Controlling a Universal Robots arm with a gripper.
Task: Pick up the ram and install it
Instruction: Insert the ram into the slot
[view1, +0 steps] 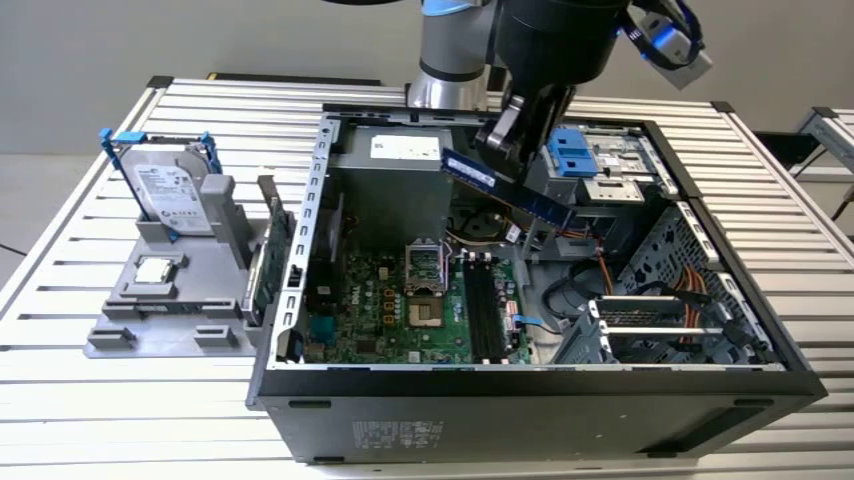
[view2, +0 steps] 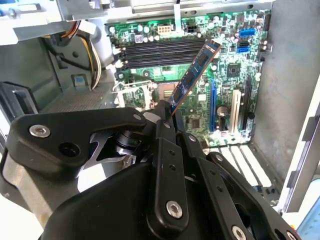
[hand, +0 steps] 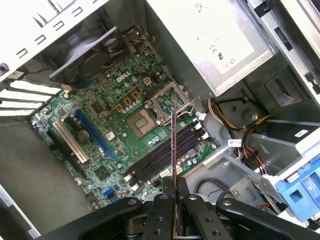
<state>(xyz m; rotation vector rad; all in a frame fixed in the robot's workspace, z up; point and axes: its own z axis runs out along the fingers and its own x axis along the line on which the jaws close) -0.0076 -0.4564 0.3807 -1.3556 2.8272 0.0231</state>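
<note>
While the hand (view1: 491, 150) hangs over the open computer case (view1: 318, 200), it is clenched on the middle of the ram (view1: 514, 190), the thin blue stick. The ram is up in the air, above the green board (view1: 380, 320) and well apart from the long dark slots (view1: 483, 312) where it belongs. In the exterior view the ram is tilted, and one end points down into the case. In the second wrist view the ram (view2: 196, 70) pokes out from the hand toward the board and does not lie along the slots.

Several things could go wrong from here. The hand grips only a small bit near the middle, so the ram could swing or slip if it bumps something. The case is crowded. The square chip socket (view1: 424, 262) sits just beside the slots, and orange wires (view1: 693, 300) lie on the exterior view's right. If one end went down first, it could poke the socket or scratch the board. If the ram were not turned to lie along a slot, it would likely jam on the edge and not go in. If it leaned to one side while pushed, it could bend or snap, or the board could get hurt. Whether the little clips at the slot ends are open is too small to tell, and shut clips would block the ram. The grey hard drive (view1: 171, 195) stands on its holder (view1: 160, 320) on the worktop (view1: 107, 400), well apart from all this.
</note>
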